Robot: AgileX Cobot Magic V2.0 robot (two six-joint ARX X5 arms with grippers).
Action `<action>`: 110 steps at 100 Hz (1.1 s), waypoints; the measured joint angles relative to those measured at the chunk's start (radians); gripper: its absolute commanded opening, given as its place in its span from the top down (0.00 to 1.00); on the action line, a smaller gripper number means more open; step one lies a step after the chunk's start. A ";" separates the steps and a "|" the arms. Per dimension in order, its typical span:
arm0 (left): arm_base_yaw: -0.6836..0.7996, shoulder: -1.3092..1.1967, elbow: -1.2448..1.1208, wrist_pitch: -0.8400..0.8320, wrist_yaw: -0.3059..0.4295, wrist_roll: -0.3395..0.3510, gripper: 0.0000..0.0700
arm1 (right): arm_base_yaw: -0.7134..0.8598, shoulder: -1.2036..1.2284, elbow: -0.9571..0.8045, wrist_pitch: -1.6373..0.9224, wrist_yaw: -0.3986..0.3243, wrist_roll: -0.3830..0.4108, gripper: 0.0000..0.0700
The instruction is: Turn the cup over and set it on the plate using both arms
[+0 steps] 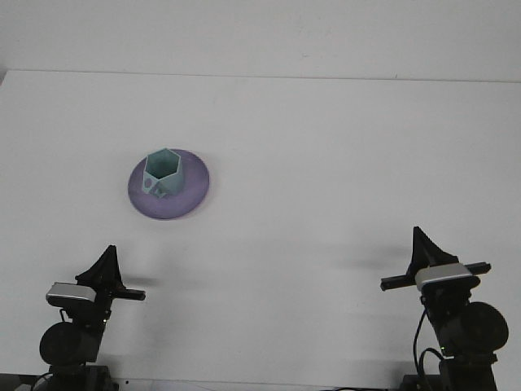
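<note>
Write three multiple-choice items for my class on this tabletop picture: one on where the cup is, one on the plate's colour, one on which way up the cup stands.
1. Where is the teal cup?
A. On the purple plate
B. On the bare table by the right gripper
C. Held in the left gripper

2. What colour is the plate?
A. Red
B. Purple
C. Yellow

3. How does the cup stand?
A. Upside down, base on top
B. Lying on its side
C. Upright, mouth open to the top

Answers
1. A: the cup sits inside the plate's rim, far from both the left gripper and the right gripper at the near edge of the white table.
2. B: the rim around the cup is plainly purple.
3. C: the hexagonal opening shows at the top, with the hollow inside visible.
</note>
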 measured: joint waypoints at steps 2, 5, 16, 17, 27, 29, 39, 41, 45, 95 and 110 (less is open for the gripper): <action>0.000 0.000 0.000 0.000 0.000 0.000 0.98 | -0.001 -0.018 -0.024 0.014 0.000 -0.013 1.00; 0.000 0.000 0.000 0.000 0.000 0.000 0.98 | 0.000 -0.049 -0.061 0.038 0.000 -0.029 1.00; 0.000 0.000 0.000 0.000 0.000 0.000 0.98 | 0.006 -0.172 -0.193 0.059 0.040 -0.058 1.00; 0.000 0.000 0.000 0.000 0.000 0.000 0.98 | 0.007 -0.183 -0.204 0.059 0.044 -0.060 1.00; 0.000 0.000 0.000 0.000 0.000 0.000 0.98 | 0.011 -0.289 -0.292 0.053 0.052 -0.069 1.00; 0.000 0.000 0.000 0.000 0.000 0.000 0.98 | 0.011 -0.306 -0.304 0.053 0.052 -0.069 1.00; 0.000 0.000 0.000 0.001 0.000 0.000 0.98 | 0.010 -0.352 -0.355 0.076 0.061 -0.071 1.00; 0.000 0.000 0.000 0.001 0.000 0.000 0.98 | 0.010 -0.351 -0.362 0.082 0.069 -0.071 1.00; 0.000 0.000 0.000 0.001 0.000 0.000 0.98 | 0.010 -0.349 -0.380 0.089 0.076 -0.069 1.00; 0.000 0.001 0.000 0.002 0.000 0.000 0.98 | 0.010 -0.350 -0.392 0.103 0.048 -0.061 1.00; 0.000 0.001 0.000 0.002 0.000 0.000 0.98 | 0.010 -0.350 -0.392 0.106 0.048 -0.061 1.00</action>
